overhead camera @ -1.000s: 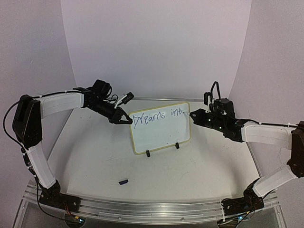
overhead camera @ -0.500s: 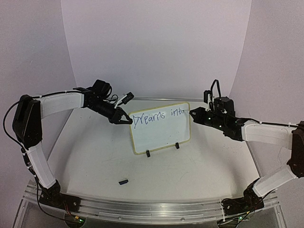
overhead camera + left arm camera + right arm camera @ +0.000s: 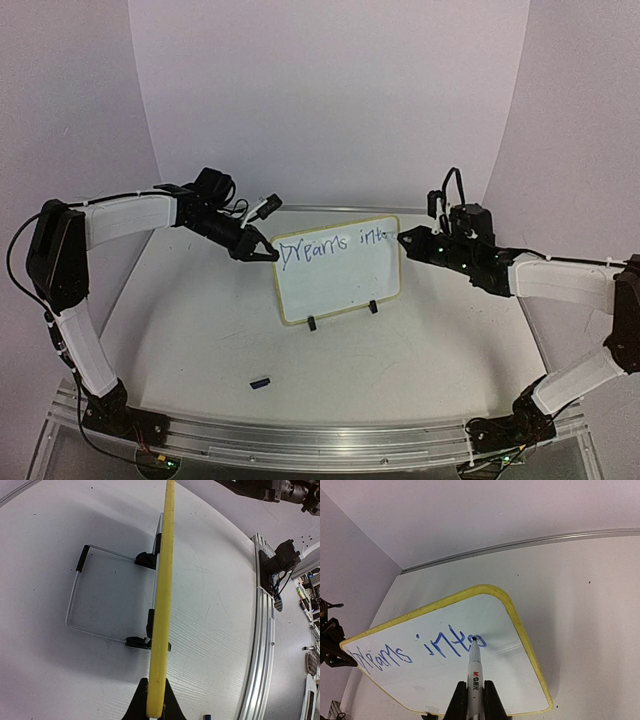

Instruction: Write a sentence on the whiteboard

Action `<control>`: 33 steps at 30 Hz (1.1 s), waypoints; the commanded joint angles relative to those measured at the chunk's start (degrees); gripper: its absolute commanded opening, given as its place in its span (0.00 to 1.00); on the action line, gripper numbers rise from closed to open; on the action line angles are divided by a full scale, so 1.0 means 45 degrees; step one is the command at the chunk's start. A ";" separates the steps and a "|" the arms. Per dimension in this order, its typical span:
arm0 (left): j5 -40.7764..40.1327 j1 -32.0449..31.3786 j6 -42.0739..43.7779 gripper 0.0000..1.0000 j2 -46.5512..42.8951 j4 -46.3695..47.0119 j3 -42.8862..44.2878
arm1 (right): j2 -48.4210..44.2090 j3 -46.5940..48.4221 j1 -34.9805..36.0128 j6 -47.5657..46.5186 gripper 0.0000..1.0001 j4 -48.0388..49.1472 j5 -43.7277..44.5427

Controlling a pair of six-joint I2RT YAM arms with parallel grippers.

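Observation:
The whiteboard (image 3: pixel 340 272) stands upright mid-table on two black clip feet, with a pale-yellow frame. Blue script on it (image 3: pixel 330 246) reads "Dreams into" in one line; it also shows in the right wrist view (image 3: pixel 415 652). My left gripper (image 3: pixel 266 254) is shut on the board's left edge, the yellow frame (image 3: pixel 159 630) seen edge-on between its jaws. My right gripper (image 3: pixel 408 239) is shut on a grey marker (image 3: pixel 474 680), whose tip (image 3: pixel 474 640) touches the board at the "o" of "into".
A small dark marker cap (image 3: pixel 261 382) lies on the table in front of the board. The board's wire stand (image 3: pixel 75 605) sits behind it. An aluminium rail (image 3: pixel 320 440) runs along the near table edge. White walls enclose the back and sides.
My right gripper has shifted slightly left and up along the board, and the "o" of "into" is now closed. The left arm and the board have not moved.

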 commanded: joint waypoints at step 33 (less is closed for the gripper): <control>-0.0613 -0.0312 0.0182 0.00 0.0290 -0.0841 0.0224 | -0.1241 0.0773 0.2740 -0.1338 0.00 -0.0544 -0.1094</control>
